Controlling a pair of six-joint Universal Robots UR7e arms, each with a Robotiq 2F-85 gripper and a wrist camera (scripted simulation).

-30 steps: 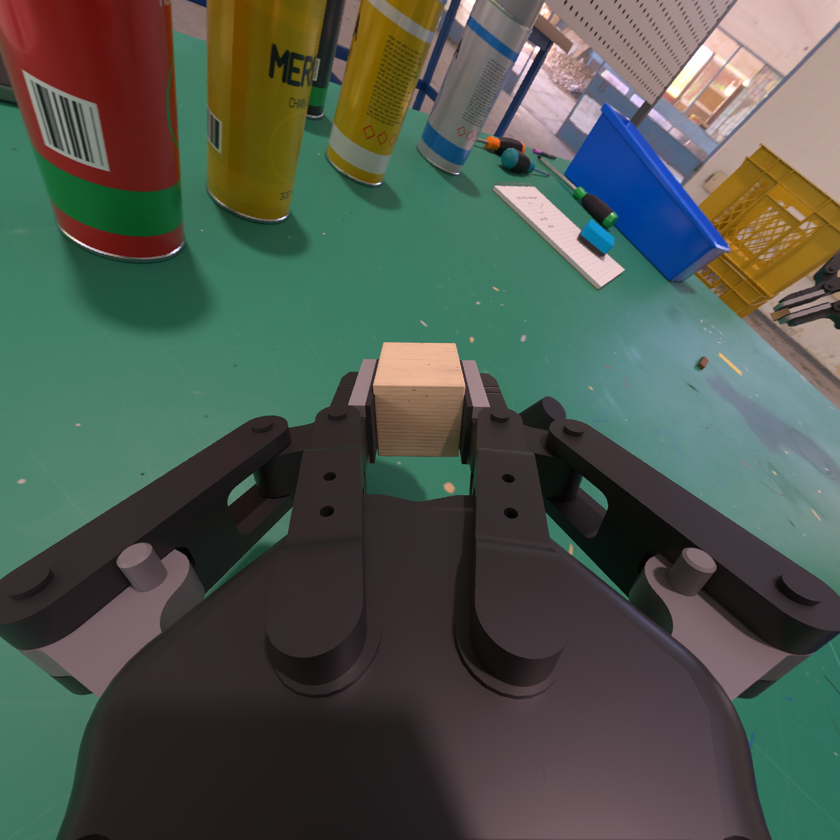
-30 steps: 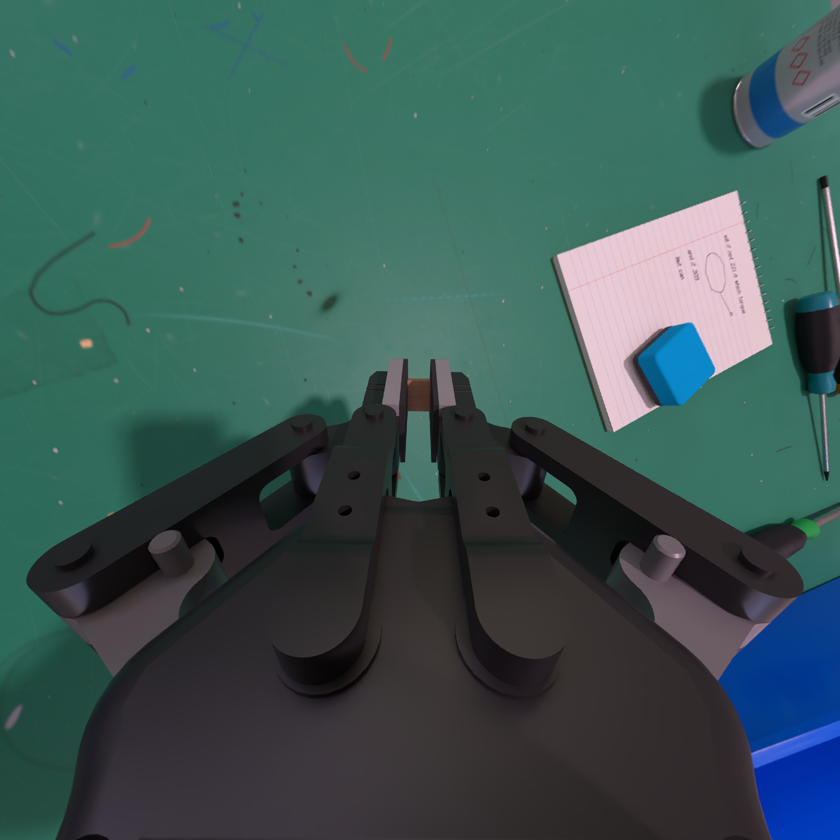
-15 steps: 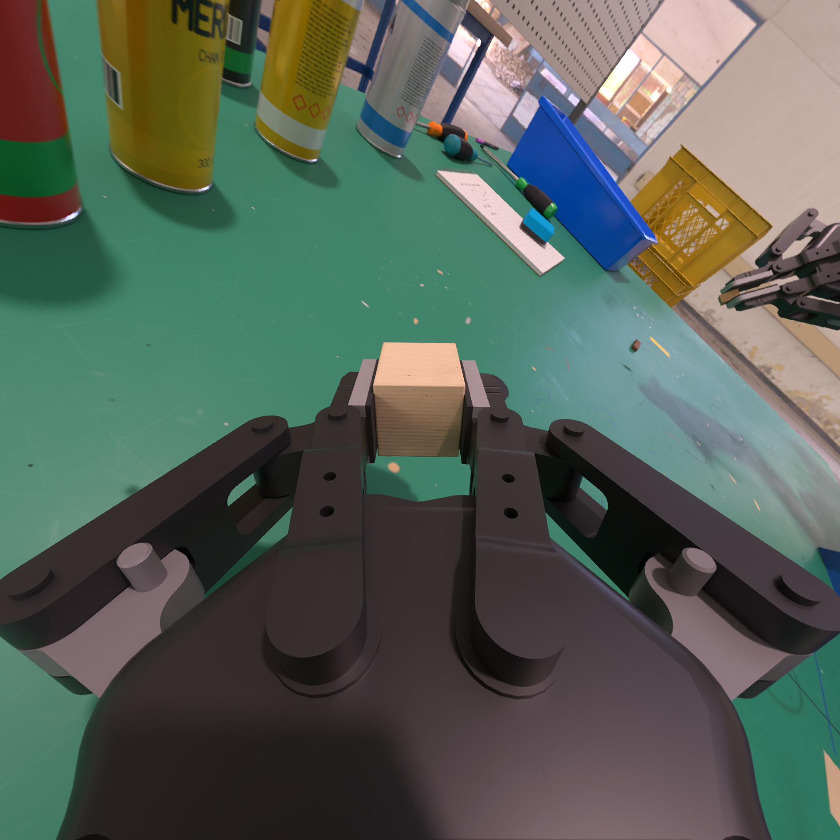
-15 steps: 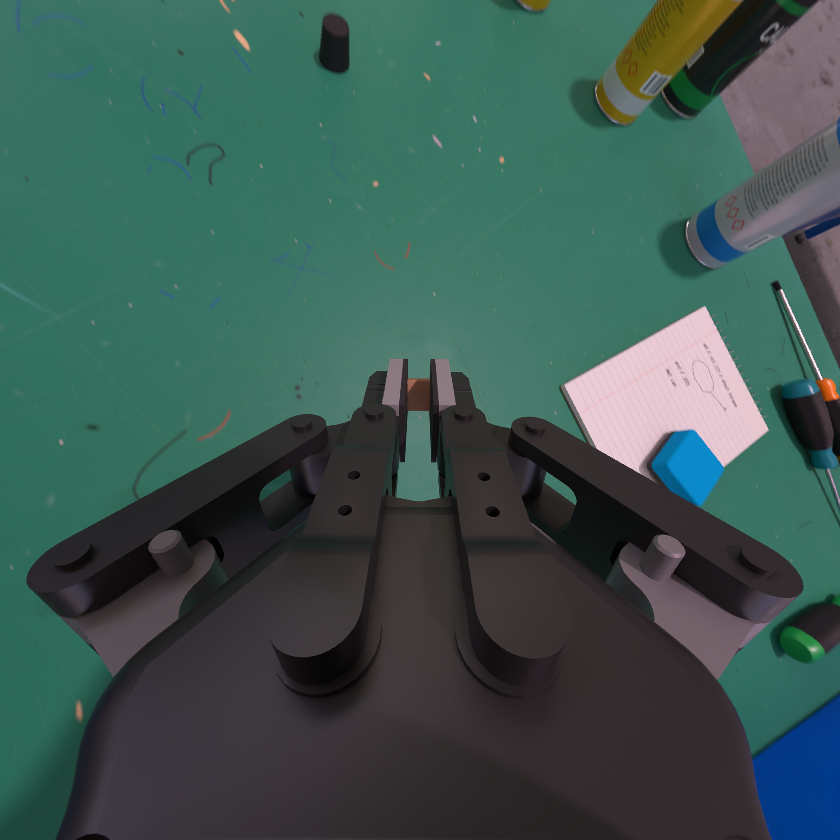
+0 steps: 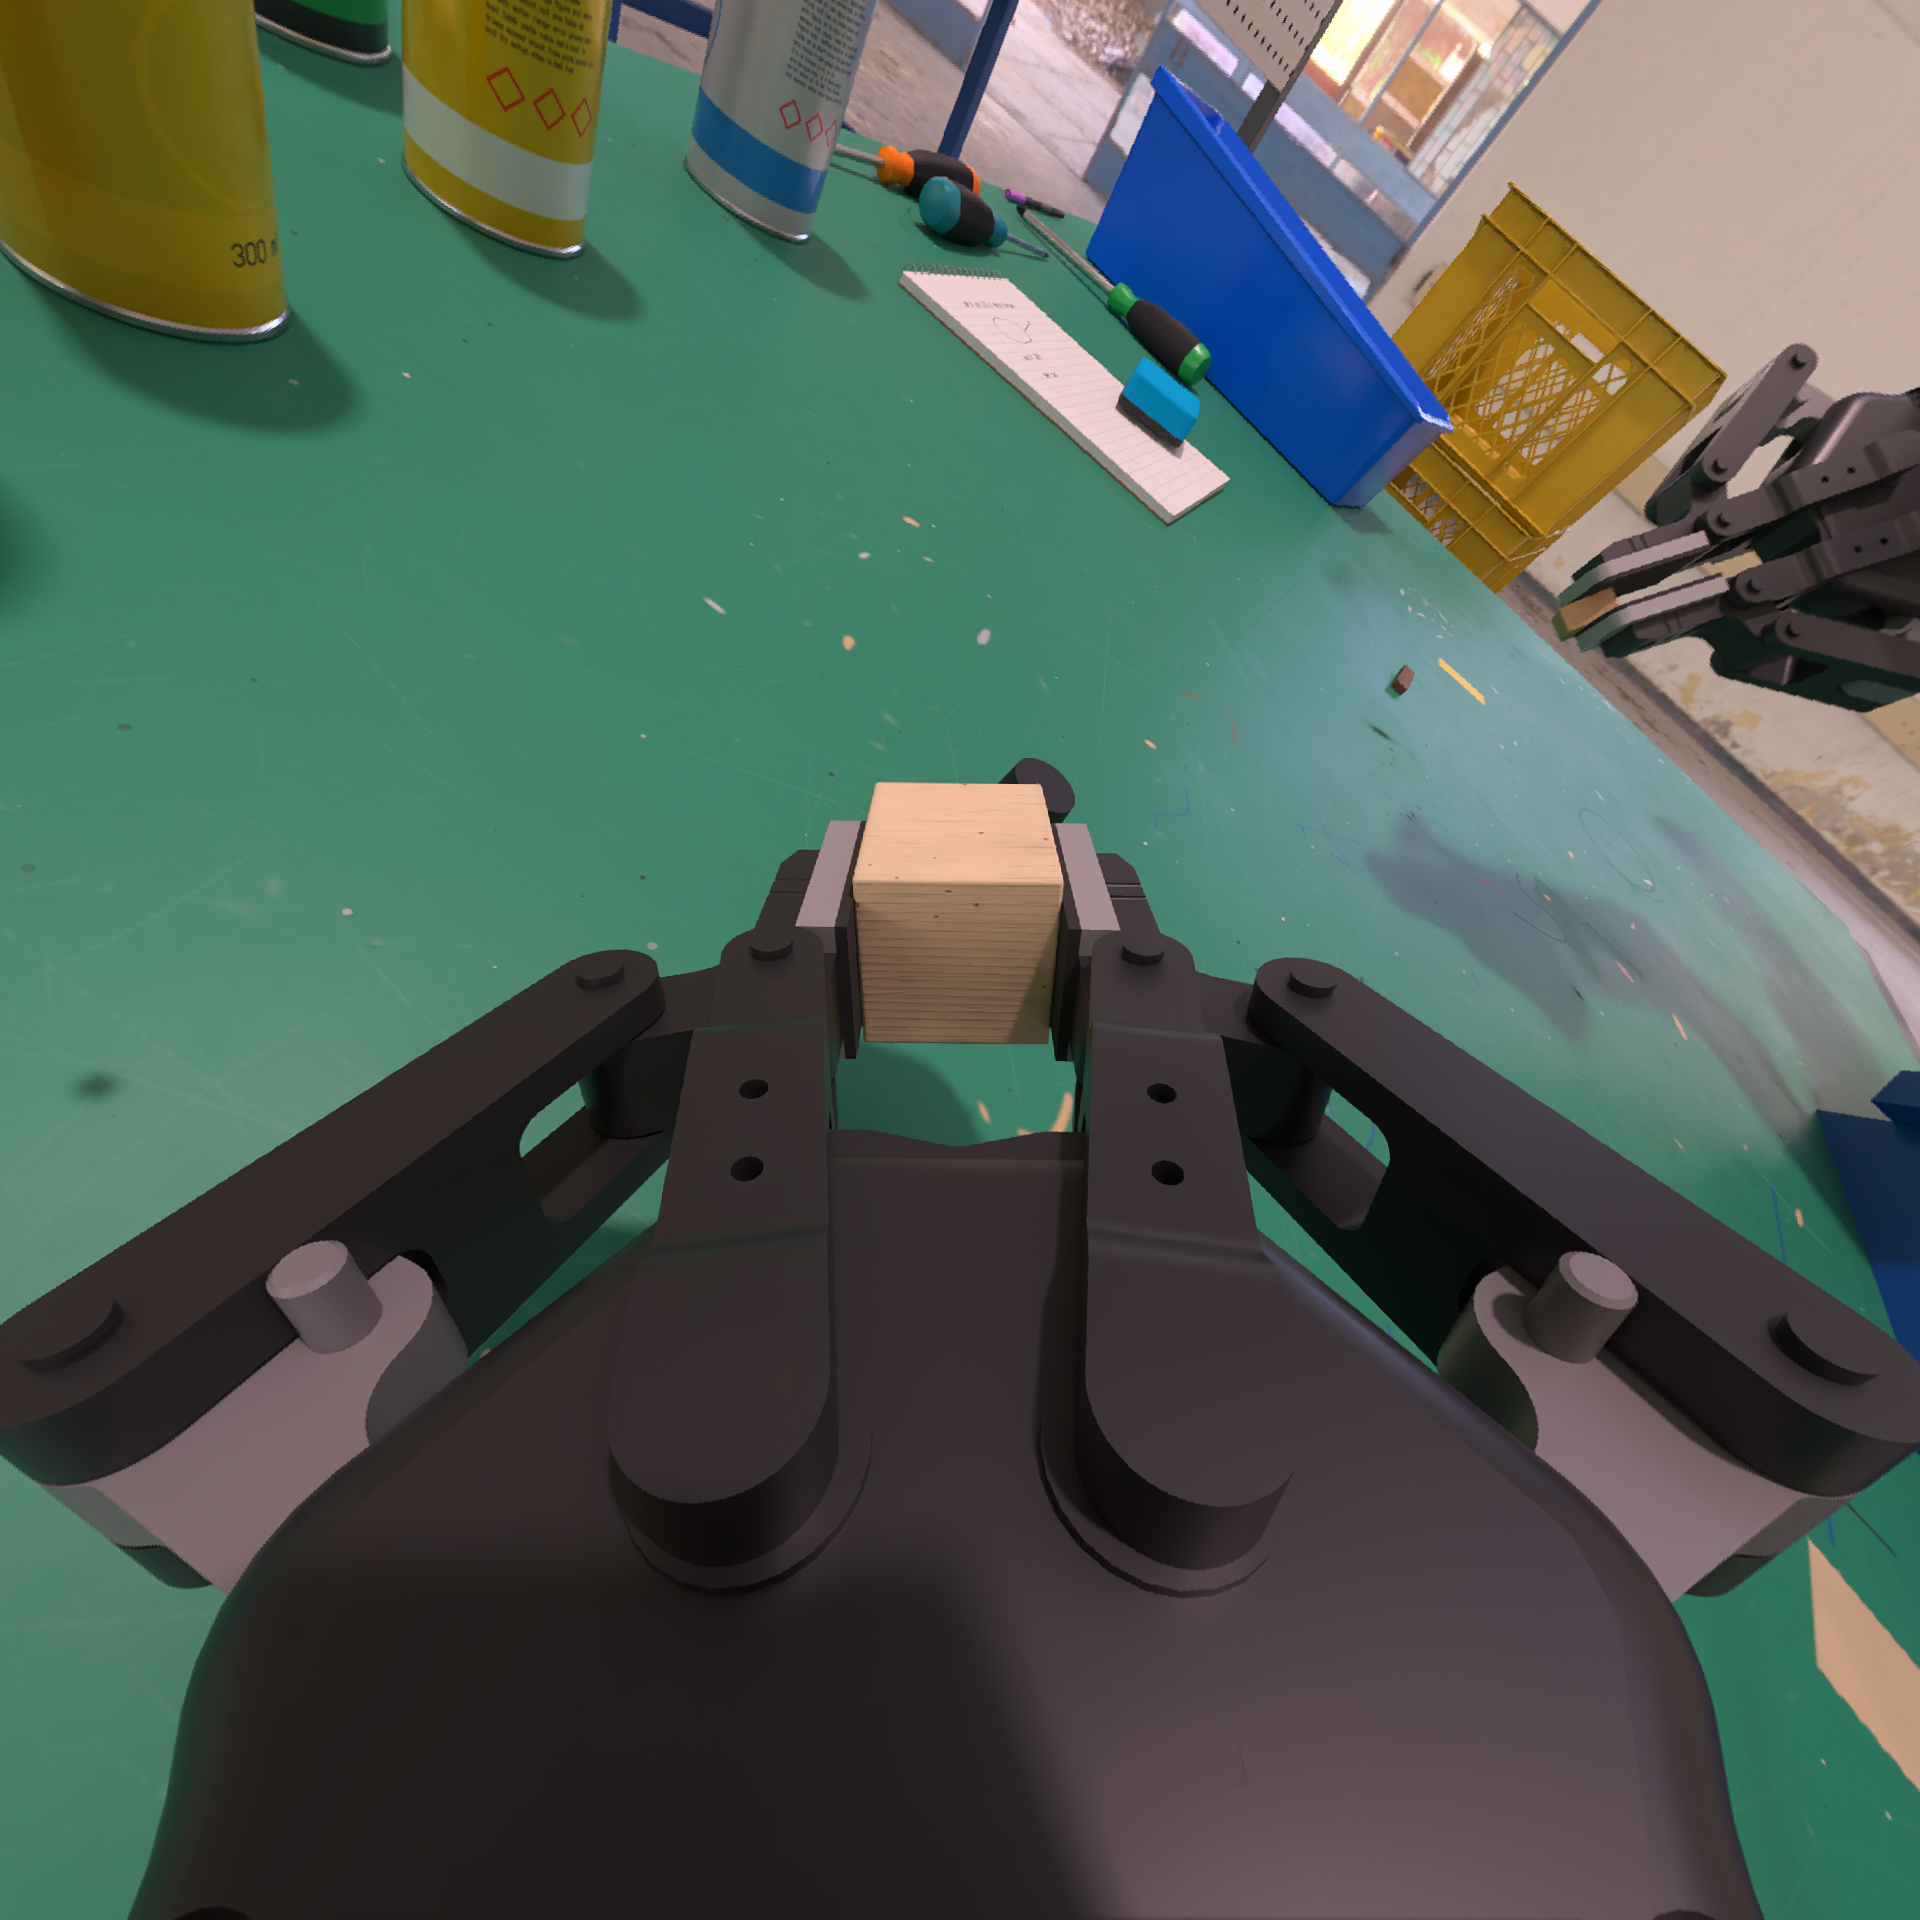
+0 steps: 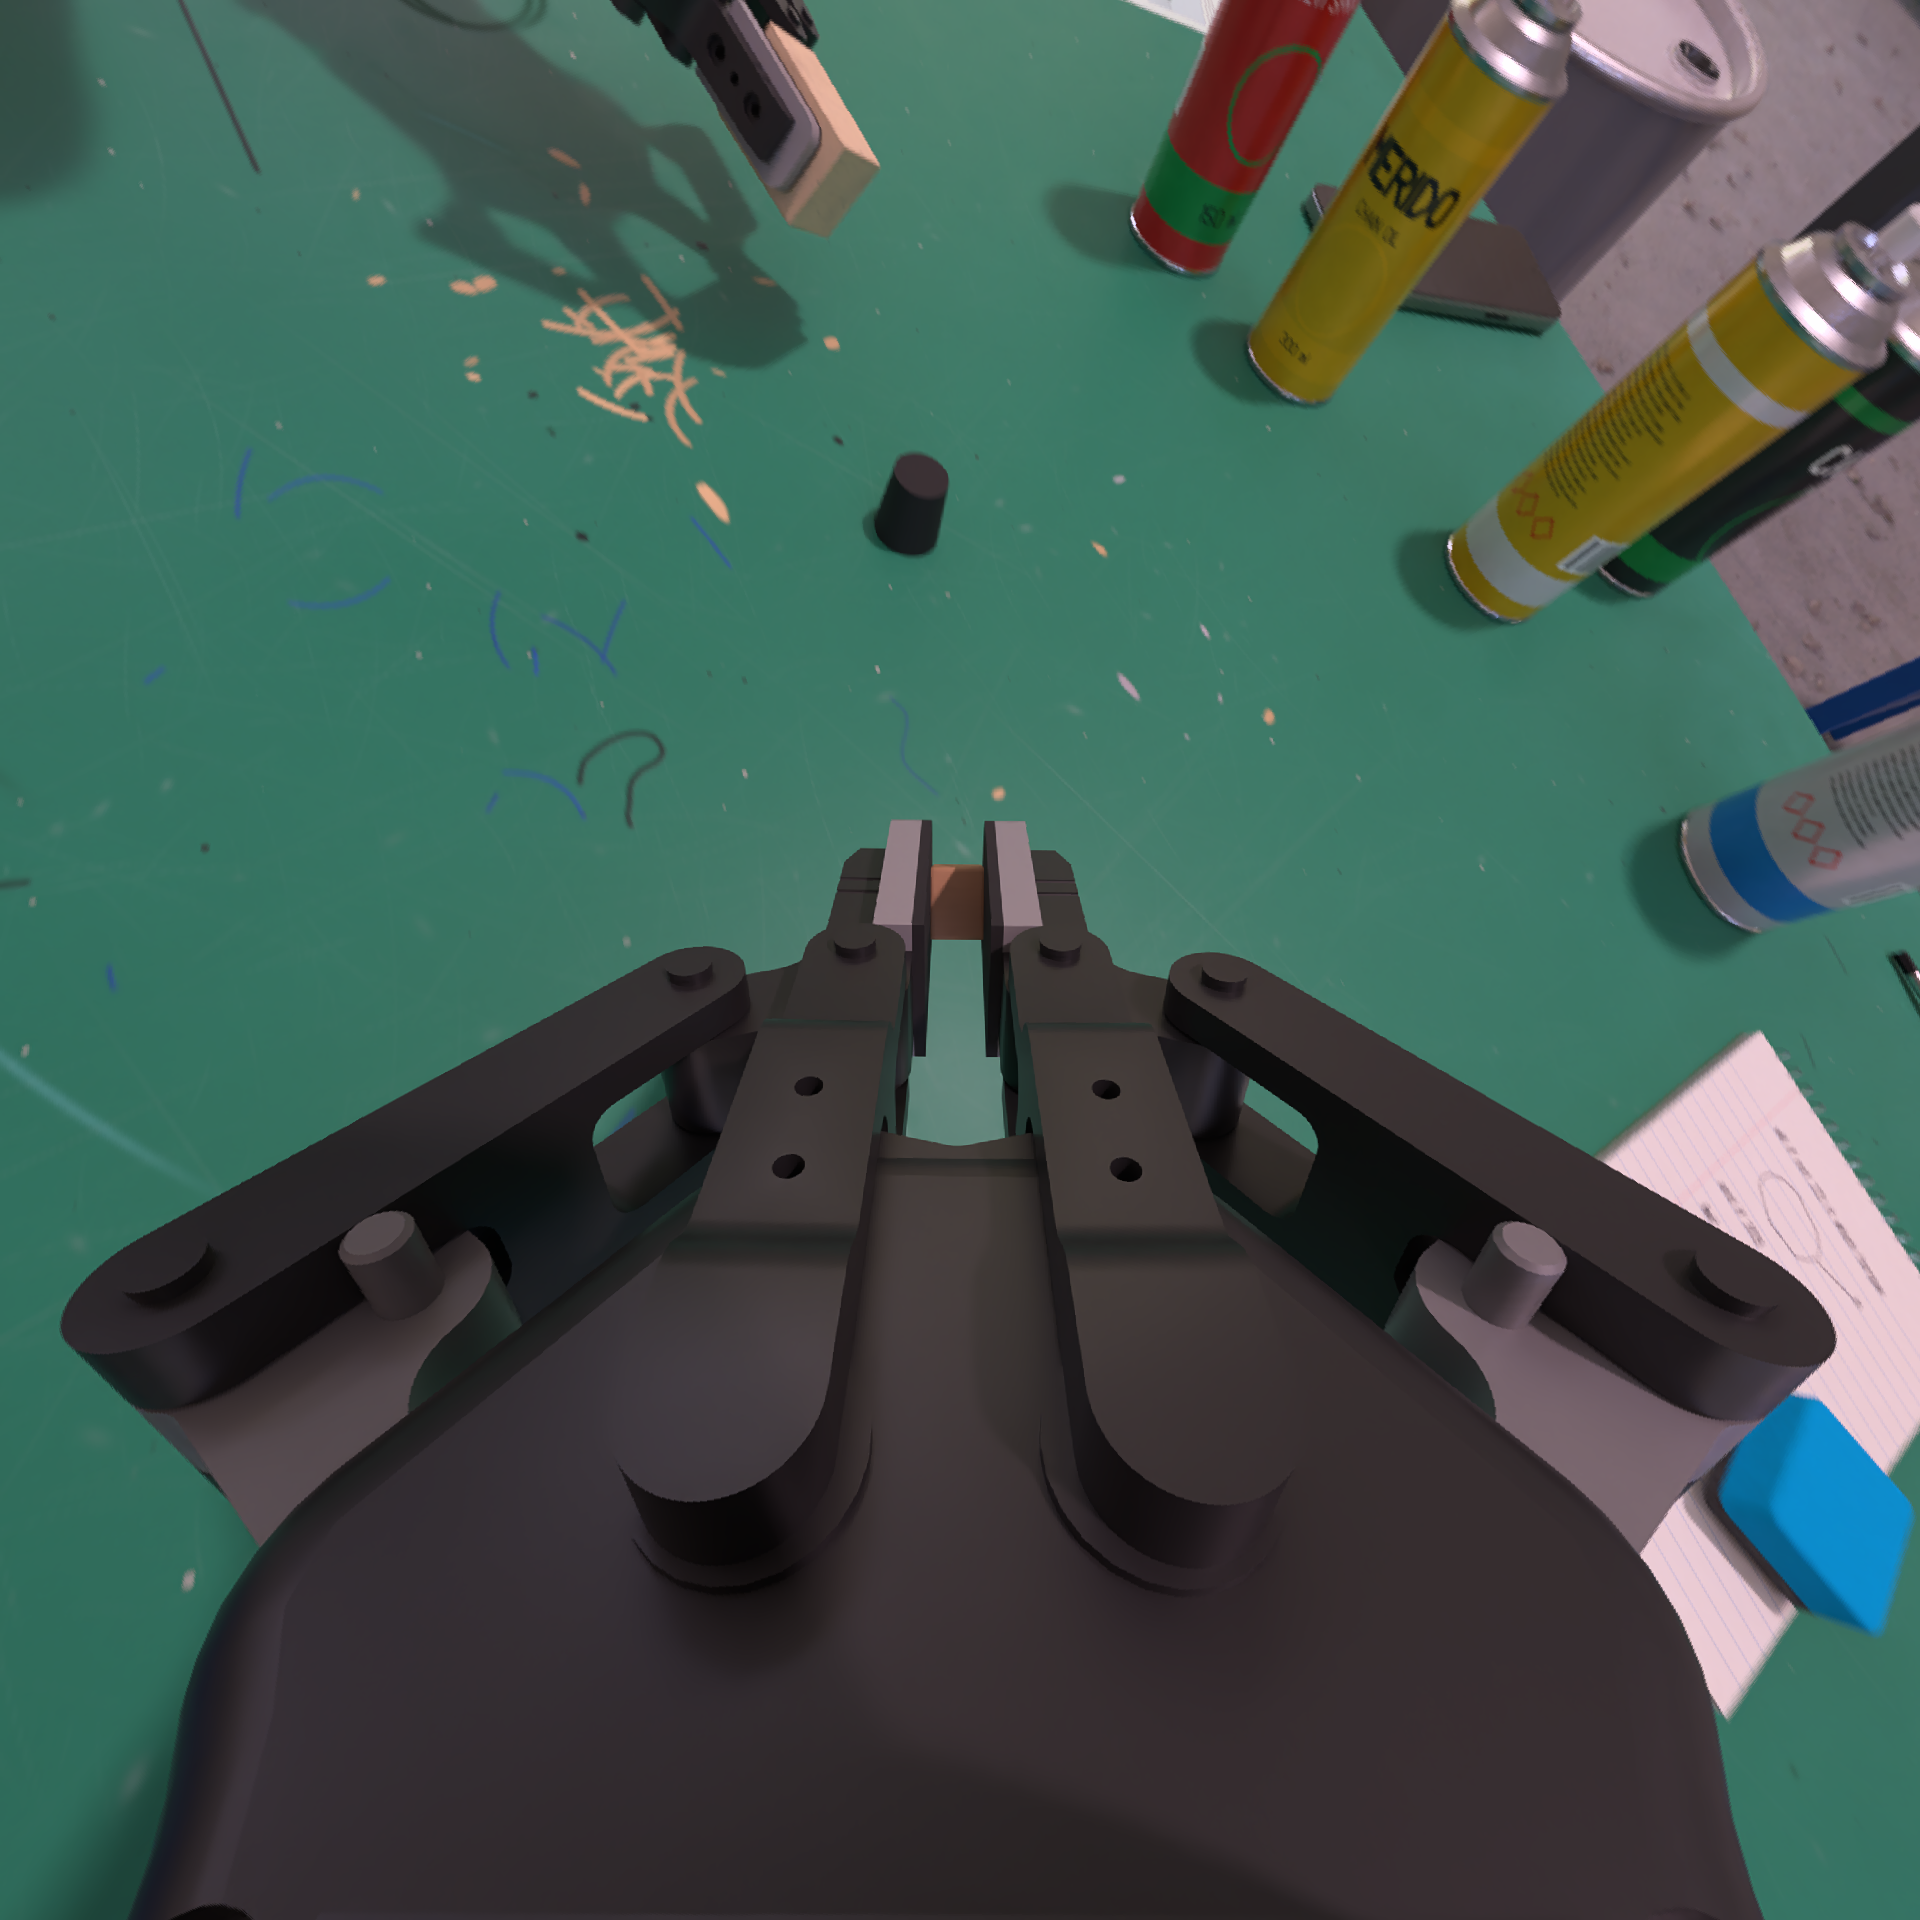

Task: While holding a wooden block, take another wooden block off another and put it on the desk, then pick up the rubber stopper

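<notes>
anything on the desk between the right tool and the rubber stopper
Nothing visible does. The rubber stopper stands alone ahead of the right tool, with only bare green desk between, but that tool is shut on a small brown block.

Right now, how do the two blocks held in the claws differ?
The pale wooden block in the left claw spreads its fingers wide; the small orange-brown block in the right claw leaves them nearly closed. The pale one shows grain lines; the small one looks plain. Both are held above the desk.
</notes>
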